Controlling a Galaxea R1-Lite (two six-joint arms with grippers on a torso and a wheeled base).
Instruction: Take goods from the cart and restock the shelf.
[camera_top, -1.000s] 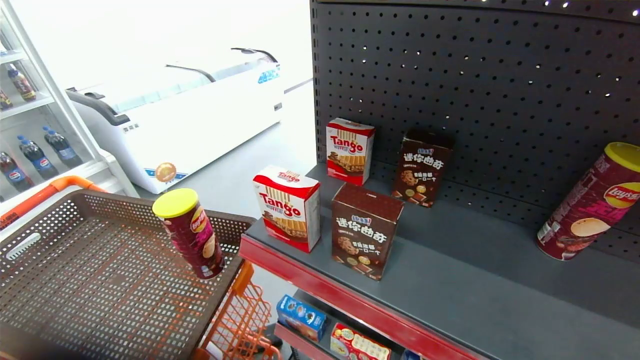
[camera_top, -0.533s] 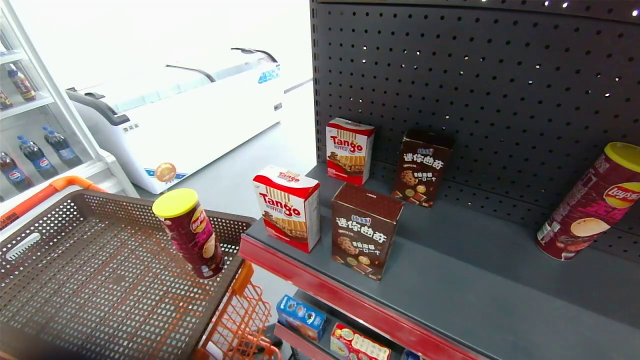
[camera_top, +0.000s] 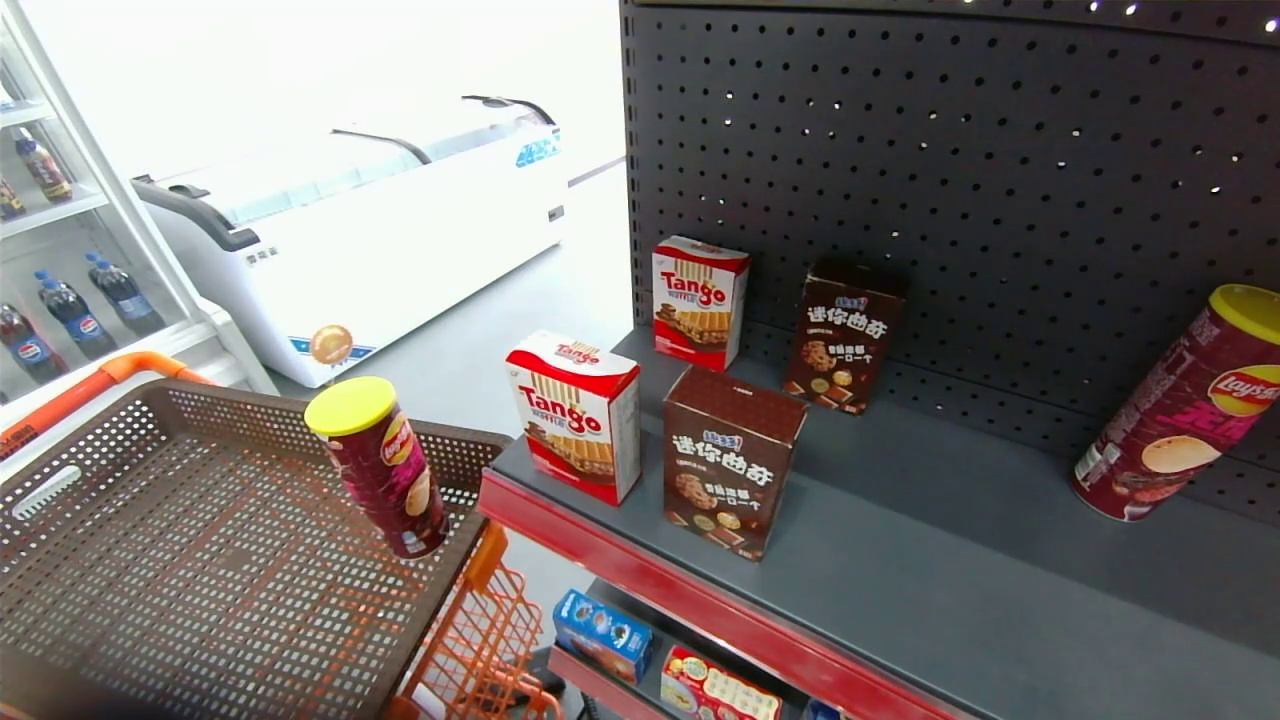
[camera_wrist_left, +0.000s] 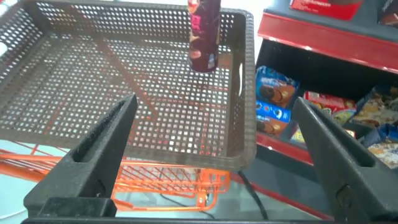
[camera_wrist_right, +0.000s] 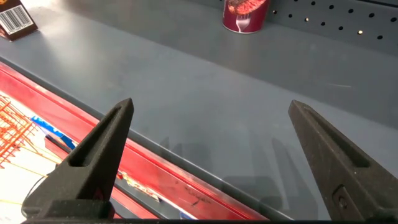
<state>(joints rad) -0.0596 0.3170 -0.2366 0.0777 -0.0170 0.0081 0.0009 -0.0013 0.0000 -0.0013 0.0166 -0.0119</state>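
Note:
A dark red chip can with a yellow lid (camera_top: 380, 465) stands upright in the brown perforated cart basket (camera_top: 150, 560), near its shelf-side wall; the left wrist view has the can (camera_wrist_left: 203, 34) at the basket's (camera_wrist_left: 74, 81) far end. My left gripper (camera_wrist_left: 214, 155) is open, hovering above the basket's near edge, well short of the can. On the grey shelf (camera_top: 950, 560) a second chip can (camera_top: 1180, 405) stands upright near the pegboard. My right gripper (camera_wrist_right: 211, 162) is open over the shelf's (camera_wrist_right: 249, 93) bare front part, with that can's base (camera_wrist_right: 245, 15) far ahead.
Two red-and-white wafer boxes (camera_top: 578, 415) (camera_top: 698, 300) and two brown cookie boxes (camera_top: 730, 460) (camera_top: 845, 335) stand at the shelf's left end. A red shelf lip (camera_top: 700, 615) runs along the front. Snack packs (camera_top: 605, 630) fill the lower shelf. A white freezer (camera_top: 360, 230) and a drinks fridge (camera_top: 60, 250) stand behind.

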